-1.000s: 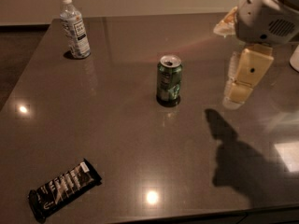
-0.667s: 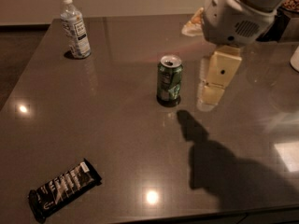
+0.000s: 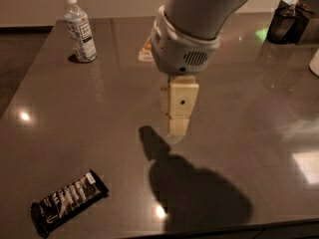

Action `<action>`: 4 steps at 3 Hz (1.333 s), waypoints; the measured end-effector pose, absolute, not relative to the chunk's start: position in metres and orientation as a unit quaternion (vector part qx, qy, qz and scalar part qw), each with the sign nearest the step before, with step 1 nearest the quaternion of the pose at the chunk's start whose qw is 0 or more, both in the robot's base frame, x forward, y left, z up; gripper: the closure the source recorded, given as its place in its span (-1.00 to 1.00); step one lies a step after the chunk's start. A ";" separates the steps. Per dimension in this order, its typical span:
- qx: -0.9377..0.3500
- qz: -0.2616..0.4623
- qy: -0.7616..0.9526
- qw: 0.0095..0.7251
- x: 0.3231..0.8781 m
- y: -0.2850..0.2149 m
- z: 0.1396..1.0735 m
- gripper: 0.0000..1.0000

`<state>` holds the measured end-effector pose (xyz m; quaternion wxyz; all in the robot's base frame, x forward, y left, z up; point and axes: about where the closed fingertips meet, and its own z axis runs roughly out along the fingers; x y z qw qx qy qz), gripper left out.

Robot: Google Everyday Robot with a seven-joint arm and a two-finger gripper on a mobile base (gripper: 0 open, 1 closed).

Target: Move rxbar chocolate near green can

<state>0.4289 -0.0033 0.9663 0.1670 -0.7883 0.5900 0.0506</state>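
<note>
Plainly the reach comes first: the cream-coloured two-finger gripper hangs from the grey arm over the middle of the dark, glossy tabletop, carrying nothing and well apart from the flat, long chocolate rxbar in its shiny black wrapper with white lettering. The gripper stands open, though we see it side-on. The bar lies flat near the front-left corner of the tabletop, set on a diagonal with its far end pointing up and to the right, and nothing lies beside it. To do this step well, we judge the gripper should travel toward that corner, turn at the wrist to close across the bar's narrow width and not along its length, and come down low, because so thin a thing offers little to hold above the surface. The slick wrapper may slide or crinkle, so a centred grip looks safer than one at an end, and the nearby front edge calls for care. The green can does not show here; it may be hidden behind the arm, so its place should be confirmed before carrying. A clear plastic bottle with a white cap stands upright at the far left, well away from the bar.
</note>
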 end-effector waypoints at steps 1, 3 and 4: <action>-0.818 0.053 0.553 0.148 0.410 0.034 0.948 -1.00; -0.849 0.072 0.513 0.102 0.392 0.090 0.896 -1.00; -0.852 0.081 0.509 0.091 0.379 0.102 0.876 -1.00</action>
